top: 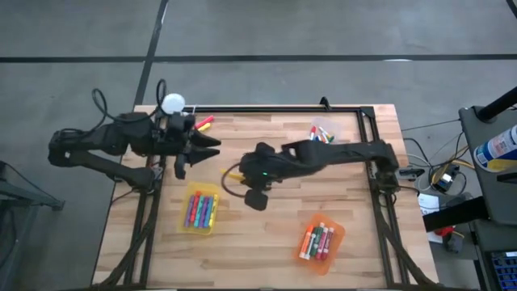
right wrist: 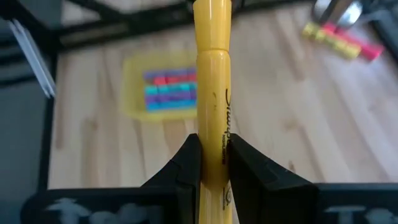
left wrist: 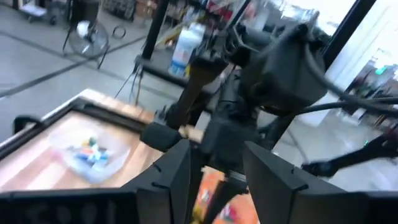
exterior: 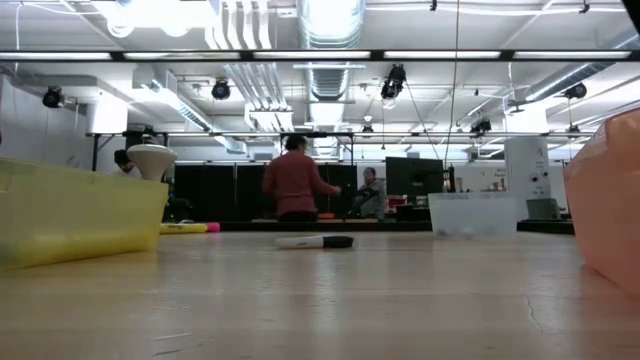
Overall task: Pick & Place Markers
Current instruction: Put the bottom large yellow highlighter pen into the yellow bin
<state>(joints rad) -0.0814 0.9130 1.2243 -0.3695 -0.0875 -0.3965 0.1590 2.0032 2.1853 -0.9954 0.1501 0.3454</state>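
My right gripper (right wrist: 212, 163) is shut on a yellow marker (right wrist: 211, 93) and holds it above the middle of the table (top: 266, 218); in the high view the marker (top: 230, 172) shows as a yellow bit at the gripper (top: 240, 175). My left gripper (left wrist: 217, 180) hangs open and empty over the table's left part, pointing level toward the right arm, as the high view (top: 212, 145) shows too. A yellow bin (top: 202, 210) holds several markers lying flat. A black-and-white marker (exterior: 315, 241) lies on the table. My right gripper pinches the yellow marker's barrel (right wrist: 211, 152) between its two fingers (right wrist: 189, 168). The marker runs along the fingers, and its far end sticks out well past the fingertips. It is lifted clear of the table, above the wood beside the yellow bin (right wrist: 165, 90).
An orange bin (top: 321, 238) with markers stands near the front right, and a clear bin (top: 323, 133) with a few markers at the far side. Loose yellow and pink markers (top: 202, 124) lie at the far left. A black frame (top: 367, 121) rims the table. People stand in the room behind (exterior: 295, 185).
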